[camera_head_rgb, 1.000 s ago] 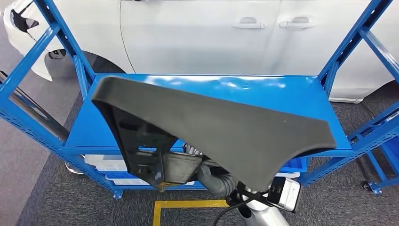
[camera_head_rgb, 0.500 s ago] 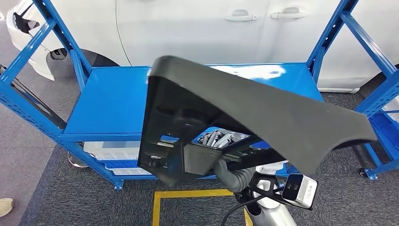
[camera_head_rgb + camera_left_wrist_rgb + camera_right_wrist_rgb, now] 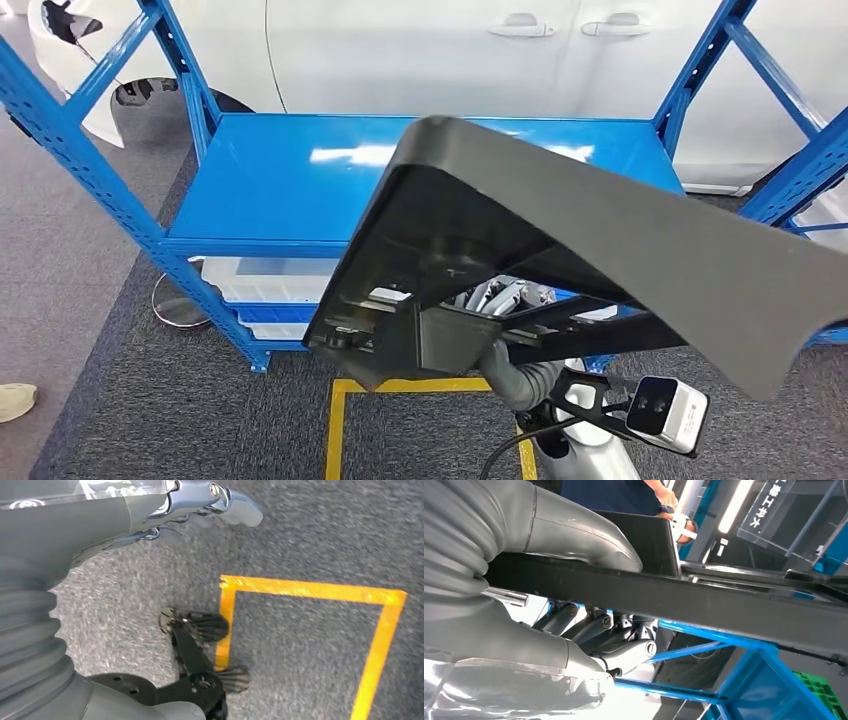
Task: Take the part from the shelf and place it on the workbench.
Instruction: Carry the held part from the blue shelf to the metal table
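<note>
Right robot hand (image 3: 500, 330) gripping black part (image 3: 640, 250) before blue shelf (image 3: 290, 180), left robot hand (image 3: 150, 515) empty, fingers apart

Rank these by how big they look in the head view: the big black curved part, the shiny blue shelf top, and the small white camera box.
1. Black curved plastic part, though it is nearest the camera, which inflates it.
2. Glossy blue metal shelf top, partly hidden behind the part.
3. Small white camera box, clearly smallest.

Big black part (image 3: 600, 250) in right robot hand (image 3: 500, 300) blocks way over shelf (image 3: 270, 190) right half. Shelf top left half bare. Blue posts (image 3: 90, 150) stand at sides.
</note>
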